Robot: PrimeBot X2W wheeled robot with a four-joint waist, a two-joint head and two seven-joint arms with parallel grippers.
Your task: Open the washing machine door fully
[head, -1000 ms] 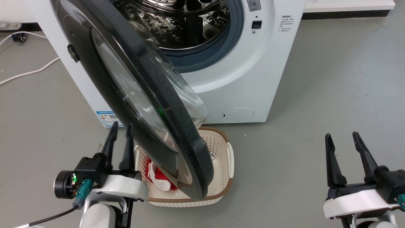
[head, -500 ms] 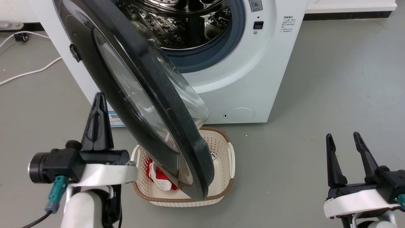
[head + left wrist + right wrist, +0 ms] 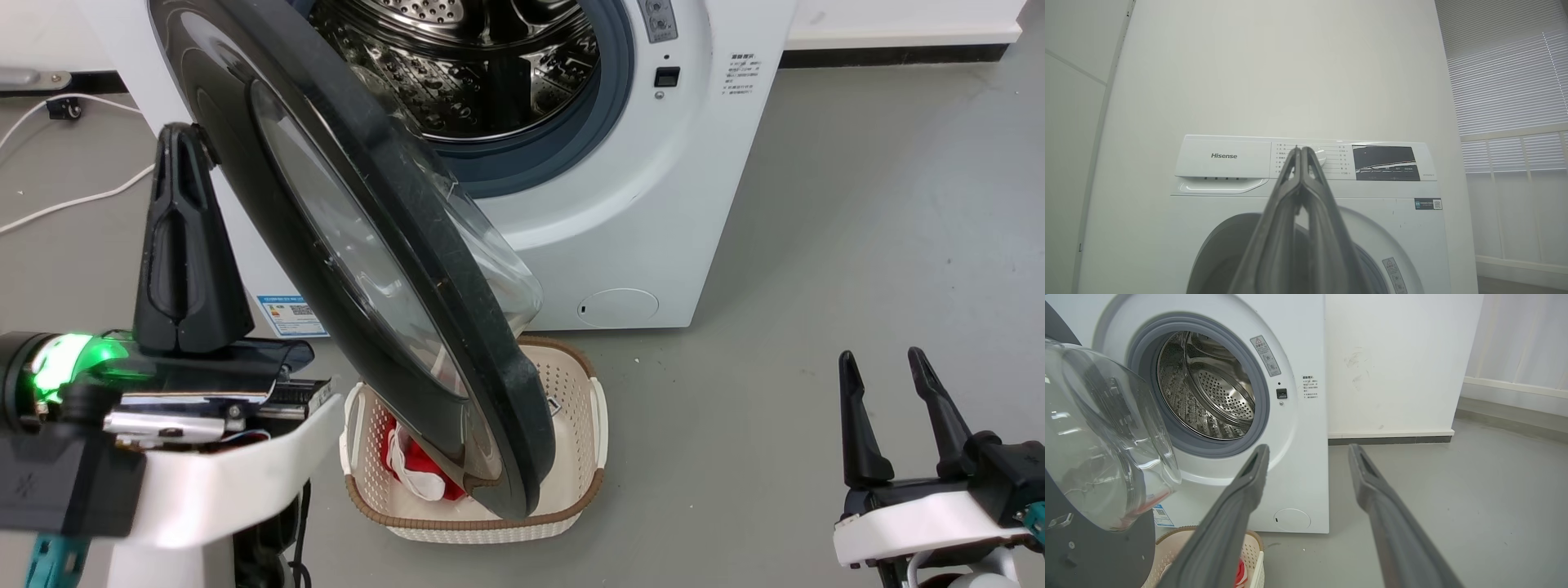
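Washing machine door ajar, left gripper closed

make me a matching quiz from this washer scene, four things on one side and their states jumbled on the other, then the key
Things:
1. left gripper
2. right gripper
3. washing machine door
4. basket

States:
a. fingers spread, holding nothing
b. on the floor, red cloth inside
c. fingers pressed together
d. standing partway open

Pairs: 1-c, 2-a, 3-d, 4-b
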